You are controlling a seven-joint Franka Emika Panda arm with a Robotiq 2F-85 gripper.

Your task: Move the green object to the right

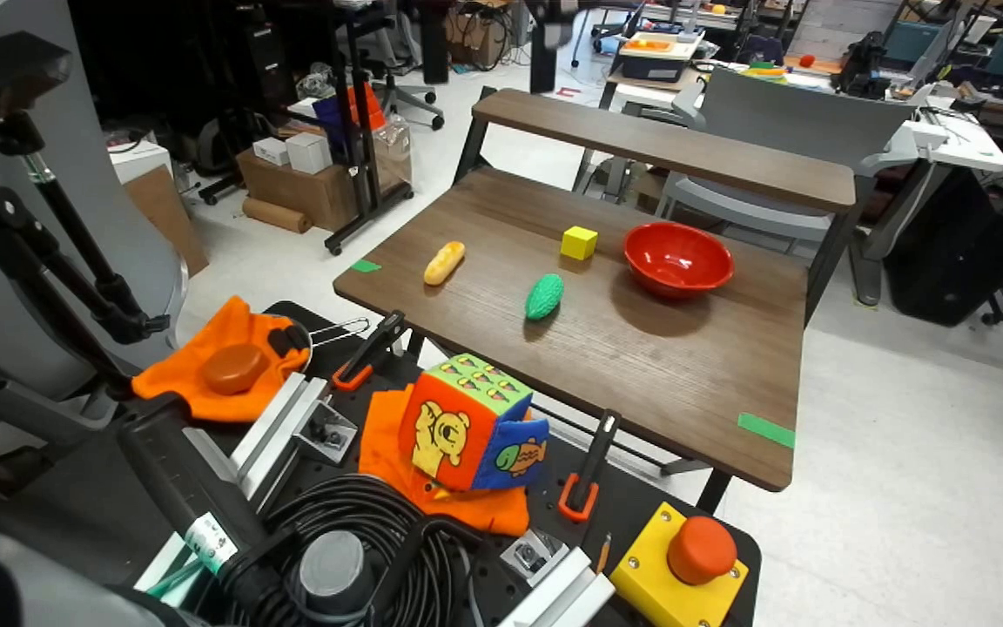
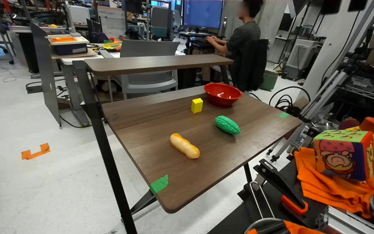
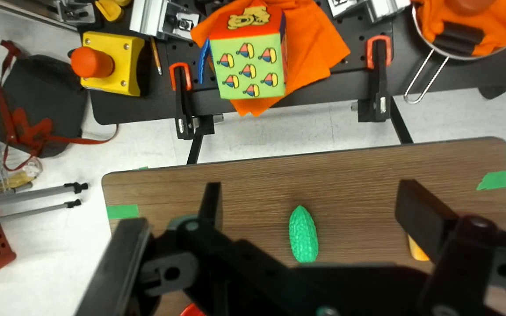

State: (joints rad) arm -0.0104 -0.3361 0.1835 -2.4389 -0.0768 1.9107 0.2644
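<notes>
The green object (image 1: pixel 544 297) is a bumpy, oblong toy vegetable lying on the brown table (image 1: pixel 641 374). In an exterior view (image 2: pixel 227 124) it lies between the bread-like toy and the red bowl. In the wrist view (image 3: pixel 303 235) it shows between the two fingers, its lower end hidden by the gripper body. My gripper (image 3: pixel 310 197) is wide open with nothing between its fingers, high above the table. Its fingertips also show at the top edge of both exterior views (image 1: pixel 489 74) (image 2: pixel 344 8).
A red bowl (image 1: pixel 678 259) and a yellow block (image 1: pixel 579 243) stand behind the green object. A bread-like toy (image 2: pixel 184 146) lies to one side. A raised shelf (image 1: pixel 658 148) spans the table's far edge. A cart with a cloth cube (image 1: pixel 467 427) and clamps borders the near edge.
</notes>
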